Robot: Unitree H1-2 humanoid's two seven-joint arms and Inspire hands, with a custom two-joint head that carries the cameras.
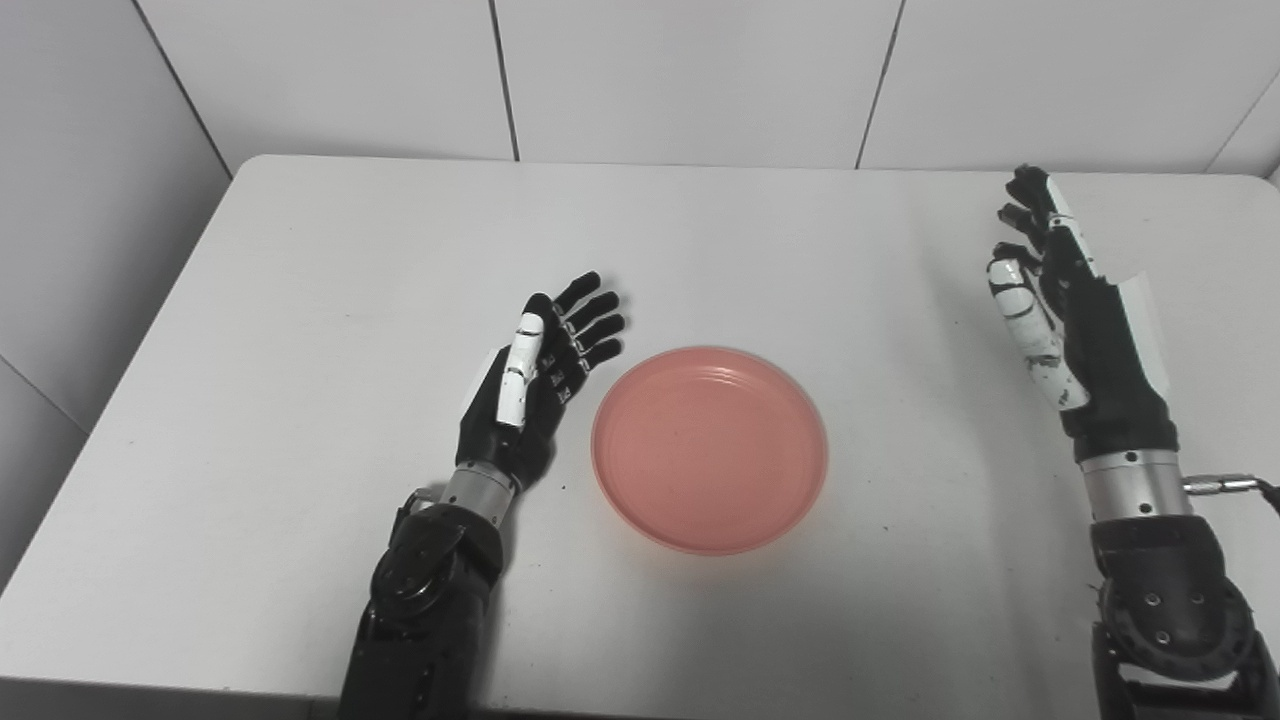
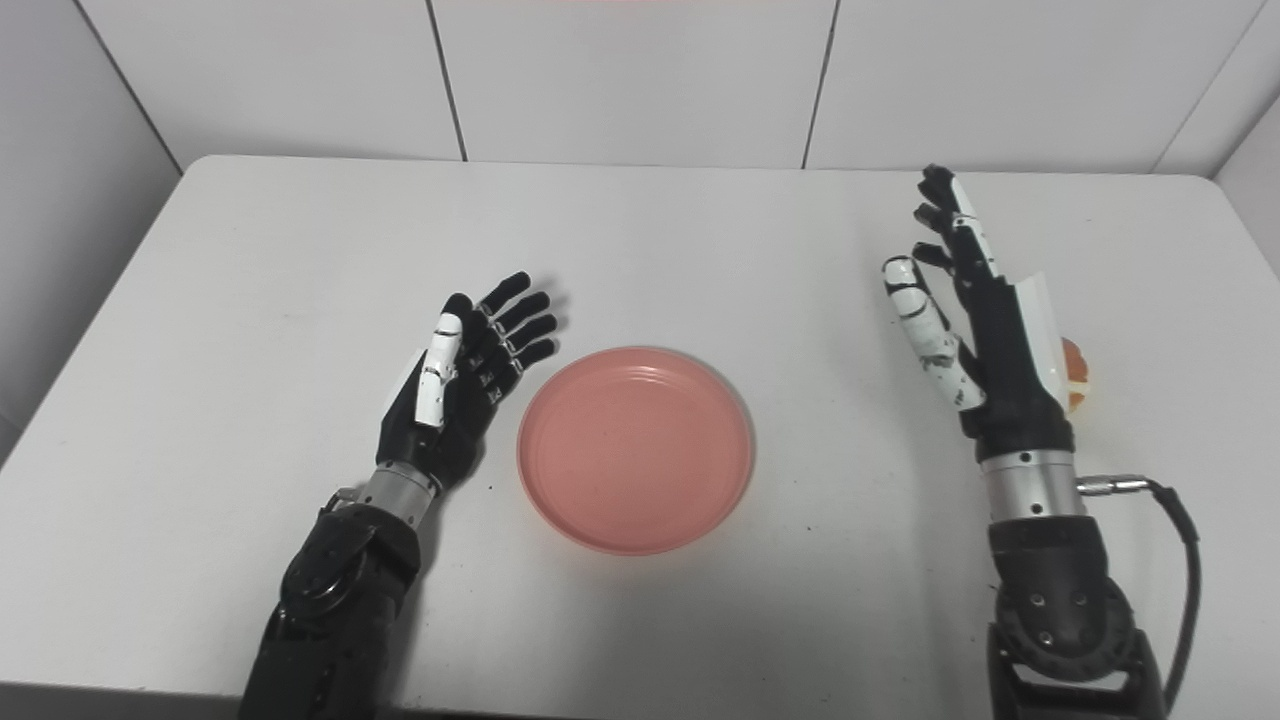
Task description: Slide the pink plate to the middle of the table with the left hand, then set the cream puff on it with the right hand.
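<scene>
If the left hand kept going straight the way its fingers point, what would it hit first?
Probably nothing: the left hand points up and right, past the plate beside it, over bare table toward the wall. Depth is uncertain.

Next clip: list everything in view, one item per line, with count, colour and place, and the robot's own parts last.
plate: 1, pink, empty, near the middle of the table, beside the left hand.
cream puff: 1, orange-tan, right side of the table, mostly hidden behind the right hand; seen only in the right eye view.
table: 1, white, against a white panelled wall.
left hand: 1, black and white, open, just left of the plate.
right hand: 1, black and white, open, raised at the right.
</scene>
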